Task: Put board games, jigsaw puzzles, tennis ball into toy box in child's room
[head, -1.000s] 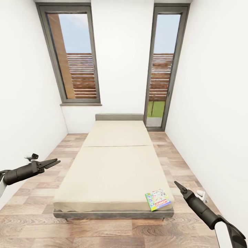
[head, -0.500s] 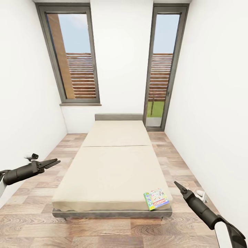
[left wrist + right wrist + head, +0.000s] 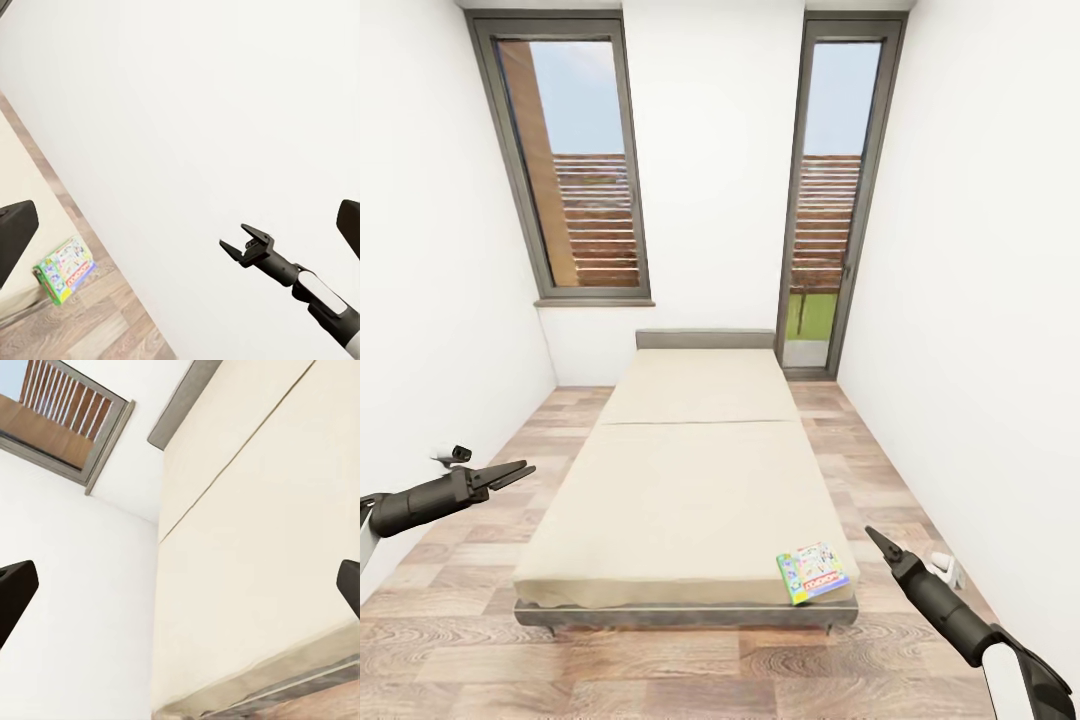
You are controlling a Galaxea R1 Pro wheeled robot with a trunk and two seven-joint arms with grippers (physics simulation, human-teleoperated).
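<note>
i'm facing the bed (image 3: pixel 690 480) head-on in the head view; it runs up the centre of the frame to the low grey headboard (image 3: pixel 705 339) under the white wall between two tall windows (image 3: pixel 572 165). one board game (image 3: pixel 815 573), the green-and-white one, lies flat on the mattress at the bed's near right corner, in the lower right of the frame, slightly skewed to the edge. my left gripper (image 3: pixel 512 472) hangs at the lower left over the wood-plank floor (image 3: pixel 660 670), its fingers parted and holding nothing. my right gripper (image 3: pixel 882 543) sits at the lower right, just right of the board game and apart from it. in my left wrist view the right gripper (image 3: pixel 244 247) stands with fingers spread wide and empty against the white wall, and the board game (image 3: pixel 64 270) shows at the lower left on the bed's corner.
</note>
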